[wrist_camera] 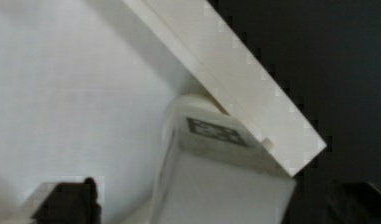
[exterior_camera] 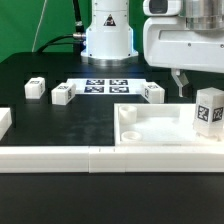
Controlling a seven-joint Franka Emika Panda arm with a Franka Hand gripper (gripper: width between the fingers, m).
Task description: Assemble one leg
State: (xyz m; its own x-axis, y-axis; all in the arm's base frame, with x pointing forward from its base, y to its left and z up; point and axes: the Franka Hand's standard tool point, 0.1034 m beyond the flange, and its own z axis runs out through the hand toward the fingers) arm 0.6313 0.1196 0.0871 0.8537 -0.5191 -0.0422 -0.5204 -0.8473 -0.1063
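Altogether four tagged legs show: left leg (exterior_camera: 35,88), middle leg (exterior_camera: 62,95) and right leg (exterior_camera: 152,92) across mid-frame on the table (exterior_camera: 20,112), the leg (exterior_camera: 210,110) (wrist_camera: 213,135) upright in the one tray (exterior_camera: 150,128) at right, near the one gripper (exterior_camera: 180,88), its fingers open.

My exterior view sits low at the near edge of the worktop (exterior_camera: 60,125), facing the robot base (exterior_camera: 107,40) at the far edge. Wrist view stares down, close, onto the white tray (wrist_camera: 71,100) (exterior_camera: 160,135), which both views share.
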